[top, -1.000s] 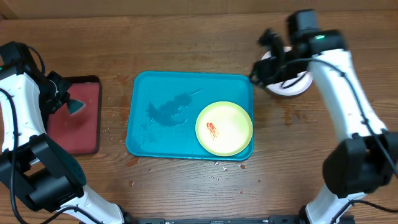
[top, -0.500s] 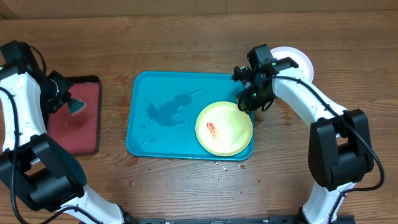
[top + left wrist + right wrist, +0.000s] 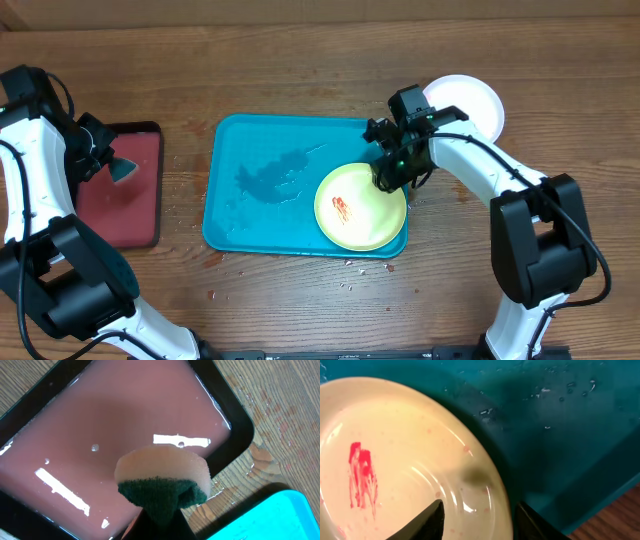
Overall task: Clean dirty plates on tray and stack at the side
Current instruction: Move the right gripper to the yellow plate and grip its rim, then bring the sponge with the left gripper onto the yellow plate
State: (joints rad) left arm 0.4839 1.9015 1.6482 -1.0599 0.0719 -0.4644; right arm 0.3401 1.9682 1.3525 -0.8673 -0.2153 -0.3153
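Note:
A yellow-green plate (image 3: 352,215) with a red smear (image 3: 343,208) lies in the right end of the turquoise tray (image 3: 270,195). A white plate (image 3: 468,103) sits on the table right of the tray; no pale blue plate shows apart from it. My right gripper (image 3: 391,176) is open, low at the yellow-green plate's upper right rim. In the right wrist view its fingers (image 3: 477,521) straddle the rim of that plate (image 3: 405,455). My left gripper (image 3: 108,165) is shut on a sponge (image 3: 162,474), held above the small tray.
The black-rimmed tray with a pink-red inside (image 3: 125,205) lies at the left and holds wet sheen (image 3: 100,425). Water smears mark the turquoise tray's middle (image 3: 275,175). Crumbs and drops dot the wood in front of the tray (image 3: 350,275).
My right gripper has moved left and down from the white plate at the right to the yellow-green plate's rim. The left arm and sponge have not moved.

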